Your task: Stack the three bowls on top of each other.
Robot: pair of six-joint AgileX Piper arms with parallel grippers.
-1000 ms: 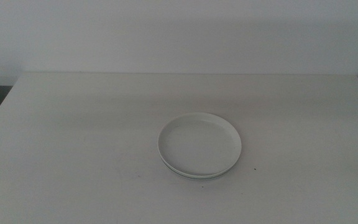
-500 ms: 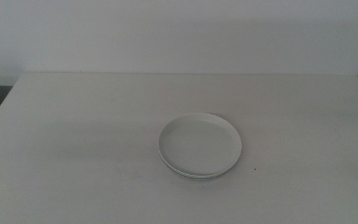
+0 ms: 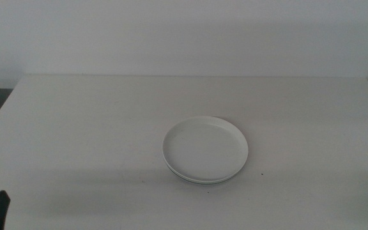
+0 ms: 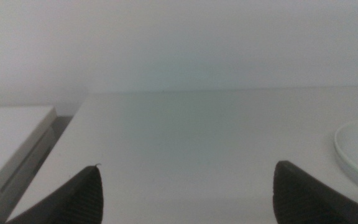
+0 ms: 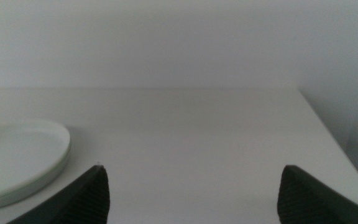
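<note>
- Pale, dim room: a plain wall behind a white table [image 3: 75, 128].
- Near the table's middle sits the stack of bowls [image 3: 205, 149], a white dish on top with a second rim showing just beneath it; I cannot tell whether a 3rd lies under those.
- Nothing lies inside the top dish.
- Left gripper [image 4: 185, 193] waits low at the near left corner, jaws spread wide and holding nothing.
- Right gripper [image 5: 191, 193] is out of the middle view, jaws likewise wide apart and empty, with the stack off to its side.
- Risk, as I judge it: a careless arm sweep could nudge the low rims out of line.
</note>
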